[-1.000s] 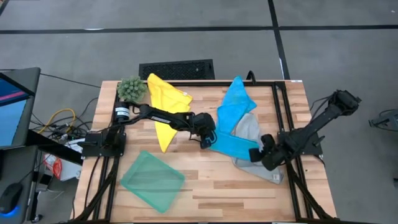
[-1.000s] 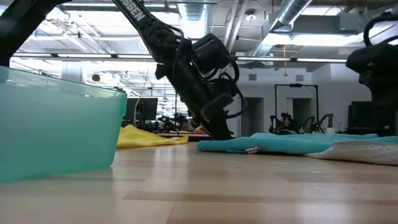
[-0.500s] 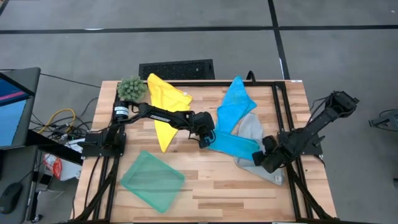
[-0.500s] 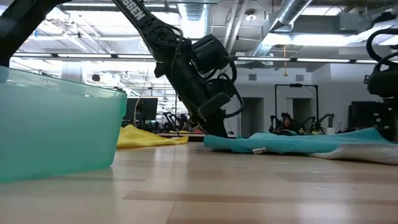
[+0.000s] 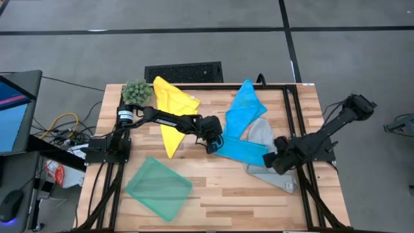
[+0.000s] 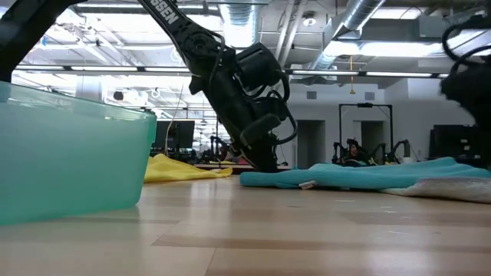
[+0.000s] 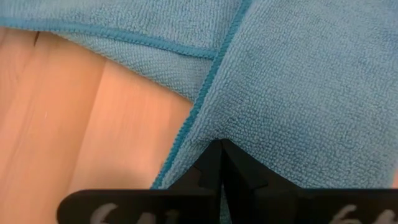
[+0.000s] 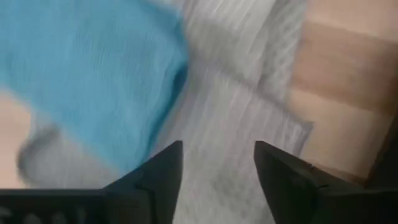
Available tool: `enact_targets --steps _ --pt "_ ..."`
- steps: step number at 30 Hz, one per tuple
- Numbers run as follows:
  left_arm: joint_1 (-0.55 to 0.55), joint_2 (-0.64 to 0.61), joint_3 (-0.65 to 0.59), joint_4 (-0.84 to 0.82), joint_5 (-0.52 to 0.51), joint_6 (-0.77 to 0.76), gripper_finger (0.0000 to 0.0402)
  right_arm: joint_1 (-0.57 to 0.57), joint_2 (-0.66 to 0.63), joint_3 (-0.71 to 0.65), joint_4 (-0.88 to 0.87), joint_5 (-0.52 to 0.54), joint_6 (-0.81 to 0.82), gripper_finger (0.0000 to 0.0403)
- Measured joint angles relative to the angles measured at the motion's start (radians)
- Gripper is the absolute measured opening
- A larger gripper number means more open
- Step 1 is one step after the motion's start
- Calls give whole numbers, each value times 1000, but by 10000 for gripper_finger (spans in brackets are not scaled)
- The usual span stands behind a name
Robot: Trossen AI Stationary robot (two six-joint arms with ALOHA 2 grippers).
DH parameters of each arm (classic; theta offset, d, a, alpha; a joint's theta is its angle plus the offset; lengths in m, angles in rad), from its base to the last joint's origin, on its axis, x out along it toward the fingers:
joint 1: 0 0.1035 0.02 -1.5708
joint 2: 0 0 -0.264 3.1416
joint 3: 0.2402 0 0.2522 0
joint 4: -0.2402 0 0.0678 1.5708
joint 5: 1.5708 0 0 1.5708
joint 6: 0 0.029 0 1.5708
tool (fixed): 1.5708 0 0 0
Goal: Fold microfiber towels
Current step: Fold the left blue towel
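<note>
At mid-table we pinch the blue towel (image 5: 244, 148) by its edge with our left gripper (image 5: 211, 145). Our right gripper (image 5: 277, 157), fingers parted, hangs over the grey towel (image 5: 266, 173) beneath it.

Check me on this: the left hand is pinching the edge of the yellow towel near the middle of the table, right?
Not quite. The left hand is pinching the edge of a blue towel, not the yellow towel; the left wrist view shows it.

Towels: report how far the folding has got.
Done: no towel yet. In hand: left pincer shut on a blue towel; right pincer open over the grey towel. Left: yellow towel and the blue-grey pile, crumpled.
</note>
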Motion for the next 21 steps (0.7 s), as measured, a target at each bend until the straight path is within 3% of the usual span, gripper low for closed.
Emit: enact_targets --steps 5,13,21 --pt "0 0 1 -10 1 0 0 -139 34 0 52 0 -4 147" --pt "-2 0 1 -9 1 -16 0 -352 143 0 60 -9 -184 15" --pt "-4 0 1 -9 3 -17 0 -650 309 12 182 8 -508 24"
